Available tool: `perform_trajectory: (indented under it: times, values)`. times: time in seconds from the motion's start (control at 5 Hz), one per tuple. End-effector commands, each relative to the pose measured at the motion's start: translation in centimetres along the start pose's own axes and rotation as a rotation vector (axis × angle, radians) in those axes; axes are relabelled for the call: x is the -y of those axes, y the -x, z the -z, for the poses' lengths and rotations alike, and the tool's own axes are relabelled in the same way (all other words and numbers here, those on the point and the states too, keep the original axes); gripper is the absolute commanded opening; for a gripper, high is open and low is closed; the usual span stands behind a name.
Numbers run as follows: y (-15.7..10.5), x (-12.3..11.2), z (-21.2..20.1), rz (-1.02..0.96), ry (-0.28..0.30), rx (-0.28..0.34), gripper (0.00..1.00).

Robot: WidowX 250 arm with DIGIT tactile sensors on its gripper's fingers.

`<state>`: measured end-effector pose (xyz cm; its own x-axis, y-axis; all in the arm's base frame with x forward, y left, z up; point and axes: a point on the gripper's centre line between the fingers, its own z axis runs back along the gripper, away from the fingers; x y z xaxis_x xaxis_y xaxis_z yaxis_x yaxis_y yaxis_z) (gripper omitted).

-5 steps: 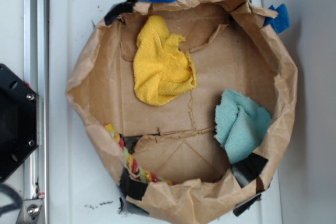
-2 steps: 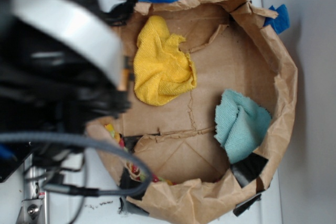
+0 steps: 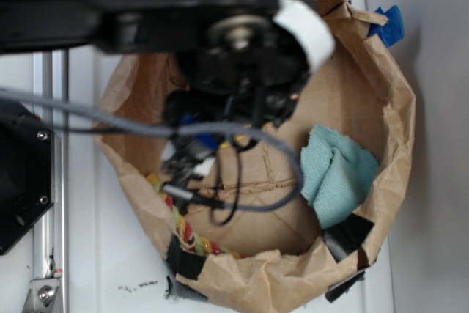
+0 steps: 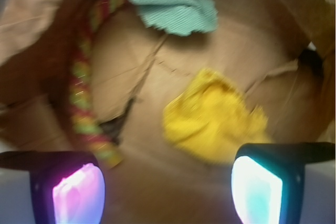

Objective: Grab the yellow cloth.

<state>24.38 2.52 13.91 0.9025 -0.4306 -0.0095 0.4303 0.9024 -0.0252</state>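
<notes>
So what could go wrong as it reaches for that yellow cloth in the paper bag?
The crumpled bright yellow terry cloth sits off-centre in the wrist view, nearer one of the open jaws, so a straight descent might pinch only an edge. The torn brown paper bag has tall, loose walls; the arm could snag them. The light teal cloth and the braided multicoloured rope lie nearby, though a mix-up seems unlikely.

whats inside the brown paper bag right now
A light teal cloth, a multicoloured braided rope along one wall, and the yellow cloth. The arm hides the yellow cloth in the exterior view.
</notes>
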Motion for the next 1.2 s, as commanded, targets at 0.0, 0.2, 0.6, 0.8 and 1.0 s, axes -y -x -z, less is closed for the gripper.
perform_trajectory:
  times: [0.0, 0.2, 0.6, 0.8, 1.0]
  values:
    - [-0.4, -2.9, 3.5, 0.078, -0.012, 0.062, 1.00]
    - [-0.3, -2.8, 5.7, 0.129, 0.009, 0.065, 1.00]
    - [-0.7, -2.4, 9.6, 0.165, -0.007, 0.002, 1.00]
    - [-1.2, -2.1, 10.5, 0.165, -0.014, -0.005, 1.00]
    - [-1.1, -1.4, 11.7, 0.147, -0.033, -0.015, 0.98]
